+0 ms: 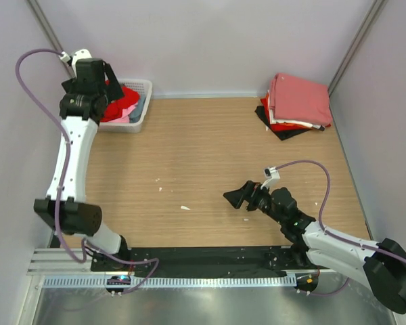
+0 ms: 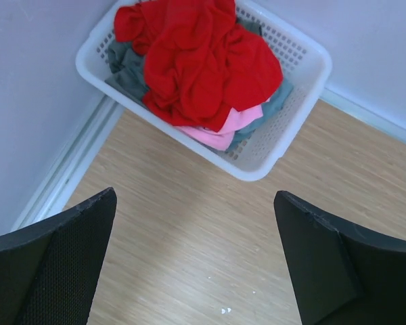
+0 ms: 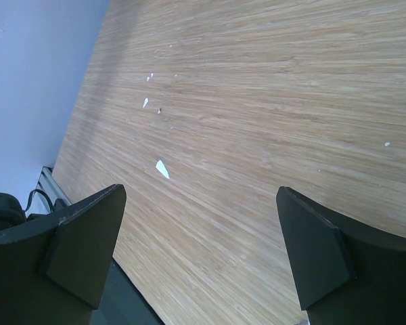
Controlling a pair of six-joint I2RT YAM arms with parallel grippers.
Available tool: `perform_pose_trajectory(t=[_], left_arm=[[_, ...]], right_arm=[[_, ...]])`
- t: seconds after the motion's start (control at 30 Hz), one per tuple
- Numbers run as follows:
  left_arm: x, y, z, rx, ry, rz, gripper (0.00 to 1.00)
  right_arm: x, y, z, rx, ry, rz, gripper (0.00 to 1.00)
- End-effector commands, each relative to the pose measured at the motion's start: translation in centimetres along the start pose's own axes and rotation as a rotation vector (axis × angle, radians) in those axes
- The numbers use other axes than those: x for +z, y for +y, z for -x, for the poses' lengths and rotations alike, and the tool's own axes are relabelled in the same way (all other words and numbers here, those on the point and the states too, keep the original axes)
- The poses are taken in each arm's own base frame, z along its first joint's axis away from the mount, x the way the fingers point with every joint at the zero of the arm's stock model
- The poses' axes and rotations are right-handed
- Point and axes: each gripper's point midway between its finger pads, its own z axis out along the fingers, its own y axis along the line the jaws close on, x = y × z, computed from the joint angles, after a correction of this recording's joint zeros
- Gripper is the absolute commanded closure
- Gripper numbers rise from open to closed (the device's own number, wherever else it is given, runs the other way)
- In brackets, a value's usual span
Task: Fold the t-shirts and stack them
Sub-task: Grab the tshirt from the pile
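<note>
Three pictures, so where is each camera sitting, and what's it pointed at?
Top external: fixed overhead behind the bases, looking down on the whole table; left arm and right arm show, the basket far left, the folded stack far right.
Left wrist: rides the left arm, looking down past the open left gripper at the red t-shirt heaped in the basket.
Right wrist: rides the right arm, looking past the open right gripper at bare wood and white scraps.
Shared: top and left wrist both show the basket.
</note>
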Motion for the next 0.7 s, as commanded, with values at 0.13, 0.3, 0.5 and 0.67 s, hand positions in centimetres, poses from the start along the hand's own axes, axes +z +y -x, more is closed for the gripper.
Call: perform_pose_trajectory(t=[0.13, 0.3, 0.5, 0.67], left_arm=[[8.9, -0.8, 1.6, -0.120, 0.000, -0.047, 0.00], [16.1, -0.4, -1.0, -0.075, 0.062, 0.002, 0.03], [23.0, 0.7, -3.9, -0.123, 0.153, 0.010, 0.17], [25.4, 0.6, -5.0, -0.137, 0.162, 0.004, 0.25]], right_arm=[[0.7, 1.1, 1.4, -0.004, -0.050, 0.035, 0.00], [0.8, 0.8, 1.3, 0.001, -0.058, 0.023, 0.00], [1.0, 0.7, 1.3, 0.003, -0.058, 0.021, 0.00], [1.4, 0.5, 1.2, 0.007, -0.047, 0.008, 0.00]])
